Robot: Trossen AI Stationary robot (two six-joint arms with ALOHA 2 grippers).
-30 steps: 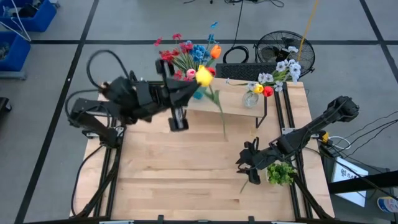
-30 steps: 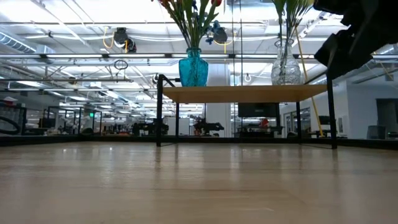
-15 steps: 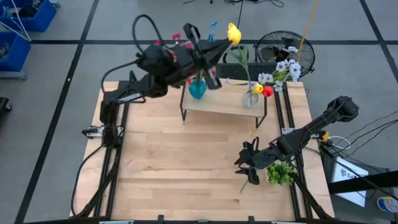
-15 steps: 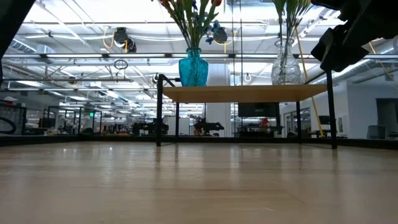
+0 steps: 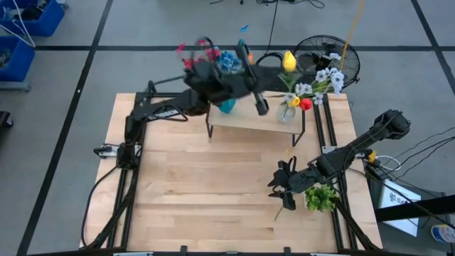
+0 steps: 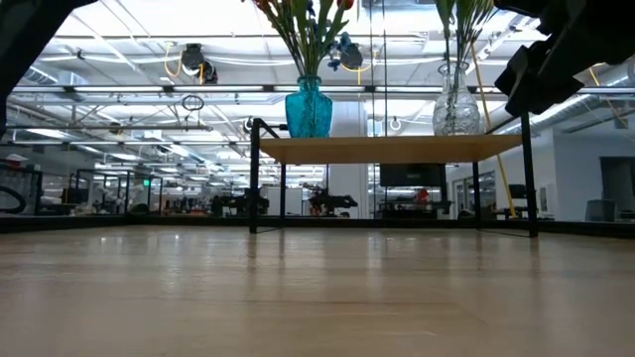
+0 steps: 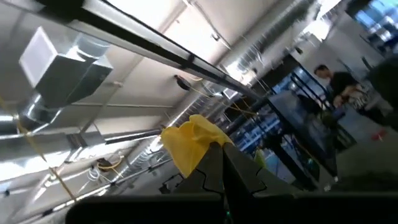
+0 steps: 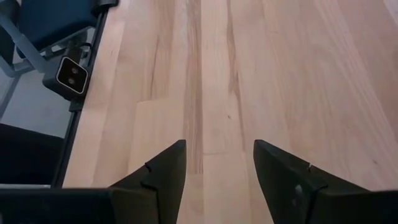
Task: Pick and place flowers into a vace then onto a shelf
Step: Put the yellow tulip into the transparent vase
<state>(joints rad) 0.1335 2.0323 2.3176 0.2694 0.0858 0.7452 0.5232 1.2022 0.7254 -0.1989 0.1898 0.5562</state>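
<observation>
Jaws of the left gripper (image 5: 261,108) clamp a yellow-blossomed flower (image 5: 288,60) on a thin green stem.

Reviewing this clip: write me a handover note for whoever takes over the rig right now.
Left gripper: shut on the yellow flower, held up over the shelf near the clear vase.
Right gripper: open, empty, low over the table beside the green leafy clump.
Done: blue vase and clear vase, both holding flowers, stand on the shelf.
Left: get the yellow flower into a vase.
</observation>
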